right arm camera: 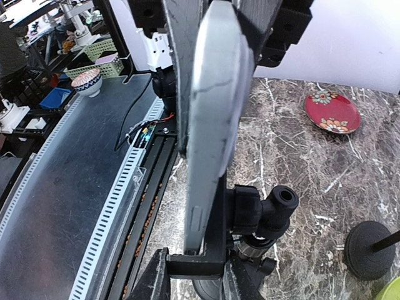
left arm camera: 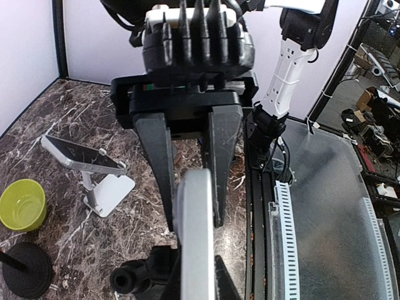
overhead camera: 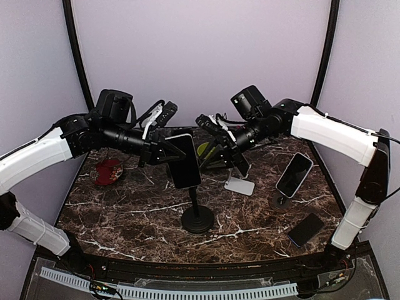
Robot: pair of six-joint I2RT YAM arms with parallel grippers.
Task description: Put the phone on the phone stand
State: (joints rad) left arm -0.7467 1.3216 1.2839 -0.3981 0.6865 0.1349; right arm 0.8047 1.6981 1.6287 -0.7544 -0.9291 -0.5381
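Observation:
A dark phone [overhead camera: 185,160] with a silver edge stands upright in the cradle of a black phone stand [overhead camera: 197,220] with a round base, mid-table. My left gripper [overhead camera: 164,149] reaches its left edge. In the left wrist view the fingers [left arm camera: 156,162] lie against both faces of the silver edge [left arm camera: 197,244], shut on it [left arm camera: 194,225]. My right gripper [overhead camera: 209,145] reaches its right edge. In the right wrist view it [right arm camera: 212,119] is shut on the stand's cradle [right arm camera: 212,264], in which the phone's lower end rests.
A red plate [overhead camera: 107,172] lies at the left. A green bowl [overhead camera: 203,149] sits behind the phone. A white stand [overhead camera: 239,184] holds a second phone and a small round stand holds a third [overhead camera: 294,175]. A dark phone [overhead camera: 305,229] lies flat at the front right.

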